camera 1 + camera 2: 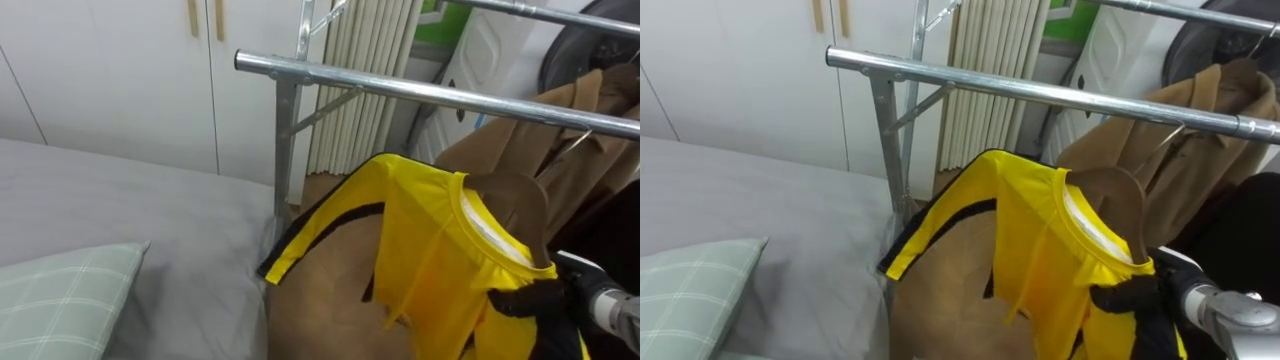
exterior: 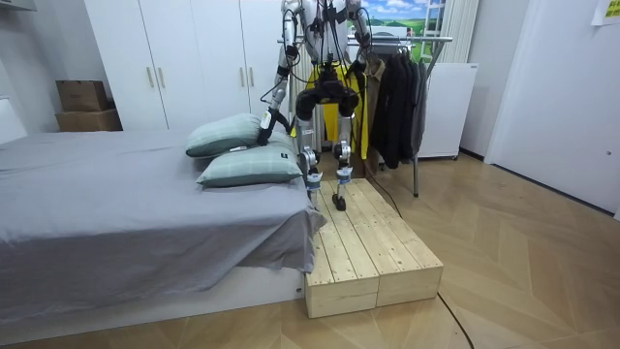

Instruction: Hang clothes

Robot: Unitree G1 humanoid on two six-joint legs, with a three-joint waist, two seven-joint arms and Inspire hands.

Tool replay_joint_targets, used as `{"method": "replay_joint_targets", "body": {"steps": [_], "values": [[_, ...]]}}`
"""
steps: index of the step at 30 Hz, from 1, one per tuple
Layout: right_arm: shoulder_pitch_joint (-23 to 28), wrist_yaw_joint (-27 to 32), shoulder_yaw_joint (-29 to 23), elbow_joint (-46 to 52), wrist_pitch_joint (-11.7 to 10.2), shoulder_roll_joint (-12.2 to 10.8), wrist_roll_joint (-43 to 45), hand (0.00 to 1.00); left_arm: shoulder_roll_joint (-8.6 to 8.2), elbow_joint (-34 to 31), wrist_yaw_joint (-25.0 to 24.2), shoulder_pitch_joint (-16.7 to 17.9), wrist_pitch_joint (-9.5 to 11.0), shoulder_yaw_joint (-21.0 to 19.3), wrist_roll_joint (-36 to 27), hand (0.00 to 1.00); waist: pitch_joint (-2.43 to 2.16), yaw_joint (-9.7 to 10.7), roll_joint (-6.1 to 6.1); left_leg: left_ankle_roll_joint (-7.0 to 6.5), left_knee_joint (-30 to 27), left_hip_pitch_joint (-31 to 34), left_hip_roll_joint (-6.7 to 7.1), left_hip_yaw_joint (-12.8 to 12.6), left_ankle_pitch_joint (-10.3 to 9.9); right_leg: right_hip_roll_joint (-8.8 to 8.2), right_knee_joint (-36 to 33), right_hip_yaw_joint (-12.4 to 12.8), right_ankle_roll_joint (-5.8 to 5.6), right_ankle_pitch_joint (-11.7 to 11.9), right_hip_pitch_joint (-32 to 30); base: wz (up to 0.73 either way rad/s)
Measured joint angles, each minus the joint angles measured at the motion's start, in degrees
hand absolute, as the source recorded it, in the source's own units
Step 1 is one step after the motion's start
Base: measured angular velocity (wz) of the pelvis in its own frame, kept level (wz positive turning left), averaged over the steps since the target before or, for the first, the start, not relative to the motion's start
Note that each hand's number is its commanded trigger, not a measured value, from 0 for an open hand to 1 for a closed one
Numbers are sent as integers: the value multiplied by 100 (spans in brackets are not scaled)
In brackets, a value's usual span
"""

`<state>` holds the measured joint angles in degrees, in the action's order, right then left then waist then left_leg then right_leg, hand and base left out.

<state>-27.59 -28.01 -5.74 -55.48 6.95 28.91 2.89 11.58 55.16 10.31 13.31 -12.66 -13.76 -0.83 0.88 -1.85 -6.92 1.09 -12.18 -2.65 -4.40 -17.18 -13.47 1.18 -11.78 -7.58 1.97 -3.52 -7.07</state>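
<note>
A yellow shirt (image 1: pixel 430 240) with black trim is draped over a brown wooden hanger (image 1: pixel 515 200) and sits just below the metal clothes rail (image 1: pixel 430 92). My right hand (image 1: pixel 545 297) comes in at the lower right, its dark fingers curled round the shirt's shoulder on the hanger. The hanger's hook is visible. In the room view I stand on a wooden platform (image 2: pixel 373 242) between the bed and the rack, facing the rack. There my left hand (image 2: pixel 267 122) hangs low beside the pillows.
A tan coat (image 1: pixel 590 110) and dark clothes (image 2: pixel 392 92) hang further right on the rail. The rack's upright post (image 1: pixel 287 150) stands by the grey bed (image 1: pixel 120 200), with a checked pillow (image 1: pixel 60 290) on the left. White wardrobe doors (image 1: pixel 120 60) are behind.
</note>
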Motion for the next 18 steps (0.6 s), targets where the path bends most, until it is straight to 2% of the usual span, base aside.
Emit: {"method": "replay_joint_targets", "body": {"steps": [18], "values": [[-64, 498, 12, 4, 0, 21, 72, 100, 0, -8, 162, 22, 8, 56, -119, 0, -4, -5, -47, -4, 56, 11, 18, -123, 21, 4, -83, 112, -5, -4, -116, -3]]}}
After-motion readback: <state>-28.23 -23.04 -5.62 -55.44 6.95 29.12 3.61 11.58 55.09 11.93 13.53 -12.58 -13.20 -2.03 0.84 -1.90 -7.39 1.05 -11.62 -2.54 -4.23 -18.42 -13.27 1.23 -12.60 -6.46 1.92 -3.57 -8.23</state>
